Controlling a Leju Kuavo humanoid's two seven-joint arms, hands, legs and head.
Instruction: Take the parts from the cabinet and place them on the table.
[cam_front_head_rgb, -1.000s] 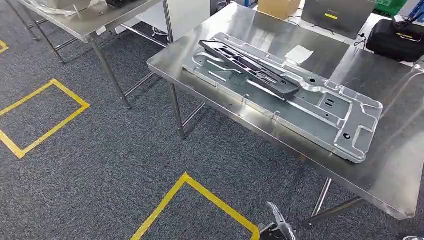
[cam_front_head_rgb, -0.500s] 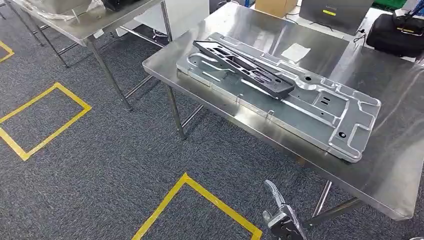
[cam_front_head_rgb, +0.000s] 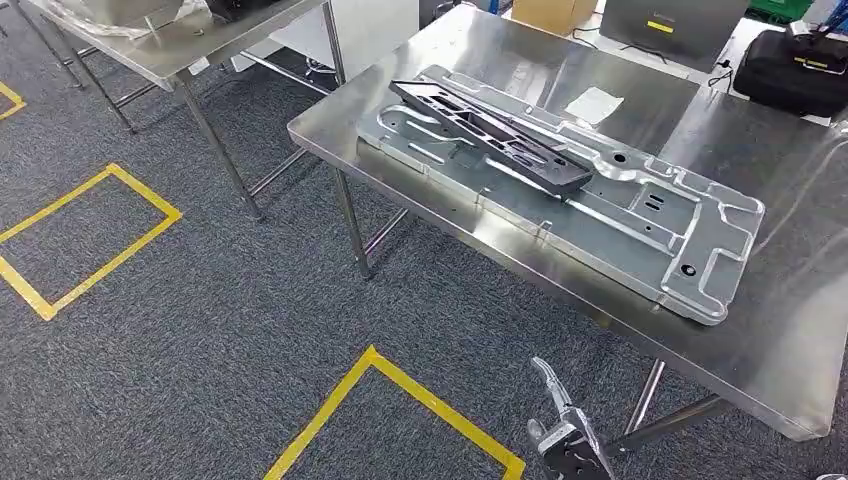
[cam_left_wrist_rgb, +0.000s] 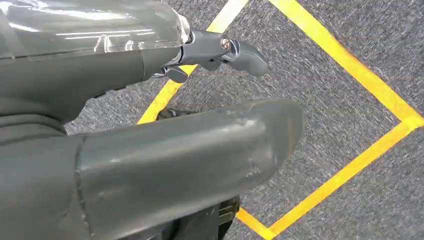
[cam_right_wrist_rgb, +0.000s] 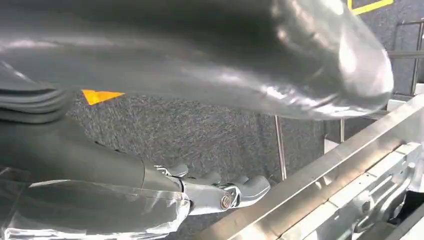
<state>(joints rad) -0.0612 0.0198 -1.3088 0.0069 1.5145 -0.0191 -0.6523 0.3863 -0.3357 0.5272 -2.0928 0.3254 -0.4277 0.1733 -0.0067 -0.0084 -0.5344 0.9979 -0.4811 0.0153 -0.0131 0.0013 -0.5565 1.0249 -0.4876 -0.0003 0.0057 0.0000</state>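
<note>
A large silver metal plate (cam_front_head_rgb: 620, 215) lies on the steel table (cam_front_head_rgb: 500, 60), and a long black part (cam_front_head_rgb: 490, 135) rests slantwise on top of it. My left hand (cam_front_head_rgb: 563, 432) hangs low over the carpet, with its fingers (cam_left_wrist_rgb: 225, 50) stretched out and nothing in it. In the right wrist view my right hand (cam_right_wrist_rgb: 200, 75) is also empty, its fingers (cam_right_wrist_rgb: 235, 195) apart, beside the table's edge (cam_right_wrist_rgb: 300, 185) and the plate (cam_right_wrist_rgb: 360, 195).
A second steel table (cam_front_head_rgb: 170, 45) stands at the far left. A black bag (cam_front_head_rgb: 795, 70), a grey case (cam_front_head_rgb: 675, 30), a cardboard box (cam_front_head_rgb: 555, 15) and a white sheet (cam_front_head_rgb: 593, 105) lie at the far side. Yellow tape squares (cam_front_head_rgb: 90, 230) mark the carpet.
My right hand has risen a little into the head view at the bottom. The whole picture has shifted slightly, so the camera moved; the parts stay put.
</note>
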